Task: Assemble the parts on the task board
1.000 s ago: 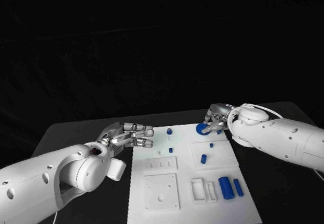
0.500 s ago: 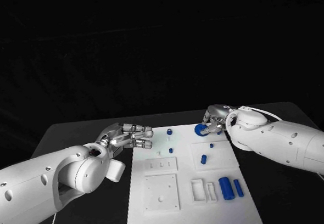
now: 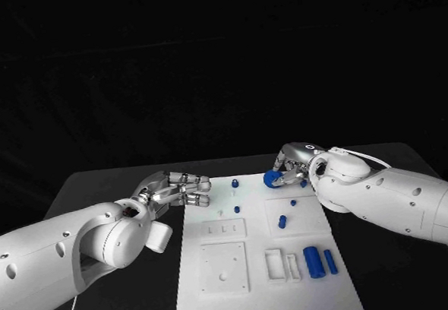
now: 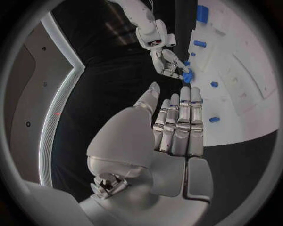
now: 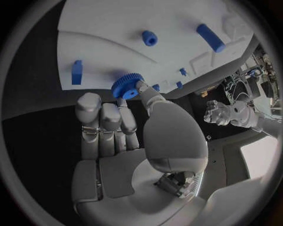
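My right hand (image 3: 292,168) has carried the gear (image 3: 274,179) a little toward 10 o'clock over the last second, so I judge it's just been picked up and is on its way to the peg at the board's (image 3: 265,288) far left. Fingers pinch the gear's rim. My left hand (image 3: 173,189) hovers just beside the board's 10 o'clock corner, fingers loosely curled, holding nothing.

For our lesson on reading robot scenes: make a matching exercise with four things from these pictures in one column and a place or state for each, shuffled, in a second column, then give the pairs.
Things
1. blue gear
2. left robot hand
3. blue cylinder
4. task board

Places or states
A. white plate in the middle of the table
B. lies on the board's near right part
C. holds nothing, beside the board's left edge
D. pinched by the right robot hand

Pairs: 1-D, 2-C, 3-B, 4-A
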Controlling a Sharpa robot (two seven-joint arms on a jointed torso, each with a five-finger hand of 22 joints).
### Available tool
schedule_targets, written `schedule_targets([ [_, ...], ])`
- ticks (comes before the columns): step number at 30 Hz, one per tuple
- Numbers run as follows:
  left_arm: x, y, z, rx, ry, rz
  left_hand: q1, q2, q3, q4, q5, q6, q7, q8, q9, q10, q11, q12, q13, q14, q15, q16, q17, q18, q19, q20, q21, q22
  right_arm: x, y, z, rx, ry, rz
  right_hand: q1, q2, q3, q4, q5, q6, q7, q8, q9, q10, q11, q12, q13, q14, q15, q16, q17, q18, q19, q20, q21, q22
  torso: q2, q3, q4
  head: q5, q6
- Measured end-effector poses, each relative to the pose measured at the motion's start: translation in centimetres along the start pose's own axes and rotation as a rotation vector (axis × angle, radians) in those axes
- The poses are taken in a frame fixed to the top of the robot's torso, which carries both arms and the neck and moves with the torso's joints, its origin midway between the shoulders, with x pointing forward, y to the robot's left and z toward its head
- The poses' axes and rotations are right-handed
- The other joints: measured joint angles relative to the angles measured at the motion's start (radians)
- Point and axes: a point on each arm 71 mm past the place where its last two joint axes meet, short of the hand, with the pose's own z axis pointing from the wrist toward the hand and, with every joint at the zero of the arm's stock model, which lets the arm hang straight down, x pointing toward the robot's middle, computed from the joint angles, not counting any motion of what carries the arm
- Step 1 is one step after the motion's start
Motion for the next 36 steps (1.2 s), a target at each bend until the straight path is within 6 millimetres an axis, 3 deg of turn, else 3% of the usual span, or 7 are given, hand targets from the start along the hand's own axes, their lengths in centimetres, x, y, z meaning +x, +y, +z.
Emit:
schedule_targets([
  [3, -0.2, 0.0, 0.0, 0.000, -0.004, 0.001, 0.000, 0.000, 0.000, 0.000, 0.000, 0.000, 0.000, 0.000, 0.000, 0.000, 0.000, 0.000, 0.000, 0.000, 0.000, 0.000, 0.000, 0.000, 0.000, 0.000, 0.000, 0.000, -0.3, 1.0, -0.2, -0.024, -0.014, 0.004, -0.004, -0.004, 0.001, 0.001, 0.000, 0.000, 0.000, 0.000, 0.000, 0.000, 0.000, 0.000, 0.000, 0.000, 0.000, 0.000, 0.000, 0.000, 0.000, 0.000, 0.005, 0.000, 0.000, -0.0003, 0.0004, 0.000, 0.001],
  [8, -0.5, 0.0, 0.1, -0.001, -0.014, 0.003, 0.000, 0.000, 0.000, 0.000, 0.000, 0.000, 0.000, 0.000, 0.000, 0.000, 0.000, 0.000, 0.000, 0.000, 0.000, 0.000, 0.000, 0.000, 0.000, 0.000, 0.000, 0.000, -0.4, 3.0, -0.4, -0.063, -0.033, 0.005, -0.008, -0.008, 0.011, 0.028, -0.042, 0.000, 0.000, 0.000, 0.000, 0.000, 0.000, 0.000, 0.001, 0.000, 0.000, 0.000, 0.000, 0.000, 0.000, 0.000, 0.006, 0.001, -0.001, -0.0004, 0.0009, 0.001, 0.005],
  [21, -0.6, 0.1, 0.3, -0.001, -0.018, 0.006, 0.000, 0.000, 0.000, 0.000, 0.000, 0.000, 0.000, 0.000, 0.000, 0.000, 0.000, 0.000, 0.000, 0.000, 0.000, 0.000, 0.000, 0.000, 0.000, 0.000, 0.000, 0.000, 0.4, 7.2, -0.2, -0.139, -0.063, -0.030, -0.004, -0.012, 0.029, 0.052, -0.059, -0.001, 0.000, 0.000, 0.000, 0.000, 0.000, 0.000, 0.001, 0.000, 0.000, 0.000, -0.003, 0.000, 0.000, 0.000, 0.010, 0.001, 0.001, -0.0016, 0.0043, 0.002, 0.019],
  [36, -0.3, 0.0, 0.6, 0.000, -0.013, 0.007, 0.000, 0.000, 0.000, 0.000, 0.000, 0.000, 0.000, 0.000, 0.000, 0.000, 0.000, 0.000, 0.000, 0.000, 0.000, 0.000, 0.000, 0.000, 0.000, 0.000, 0.007, -0.001, 2.7, 8.8, 0.6, -0.142, -0.052, -0.071, -0.008, -0.016, 0.034, 0.057, -0.059, -0.002, 0.000, 0.000, 0.000, 0.000, 0.000, 0.000, 0.001, 0.000, 0.000, 0.000, -0.008, 0.000, 0.000, 0.000, 0.009, 0.001, 0.003, -0.0010, 0.0081, 0.007, 0.017],
])
